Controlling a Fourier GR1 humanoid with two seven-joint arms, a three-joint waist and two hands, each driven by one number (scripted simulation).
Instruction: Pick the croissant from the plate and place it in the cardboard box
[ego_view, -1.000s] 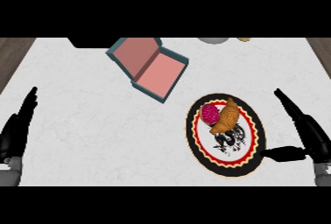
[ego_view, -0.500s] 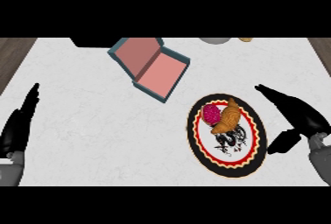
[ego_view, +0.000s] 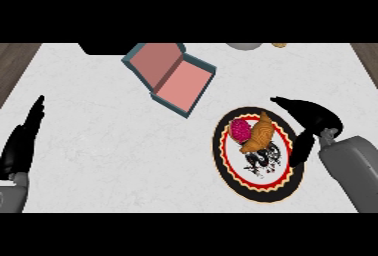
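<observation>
So the croissant (ego_view: 260, 136) is sitting on the plate (ego_view: 229, 170), still untouched, lying toward the plate's far half with a pink-red round thing (ego_view: 240, 129) touching its left side. The plate is sitting right of the counter's (ego_view: 111, 150) middle, in the near half of what I can see of it. It's got a black rim, a red zigzag ring and a black-and-white pattern in the middle, but I can't make out any writing or logo on it.

The right hand (ego_view: 310, 117) is hanging just beside the plate's right rim, fingers relaxed and spread a bit, thumb dangling down along the rim, grasping nothing. Can't tell if it's touching the plate.

The left hand (ego_view: 26, 137) is resting at the counter's left edge, fingers straight and pointing away, also holding nothing.

The cardboard box (ego_view: 171, 76) is lying open near the far edge, left of center, well apart from the plate. Teal outside, pink inside, no label visible. There's 1 dark object (ego_view: 103, 48) and 1 pale round thing (ego_view: 244, 46) poking in at the far edge.
</observation>
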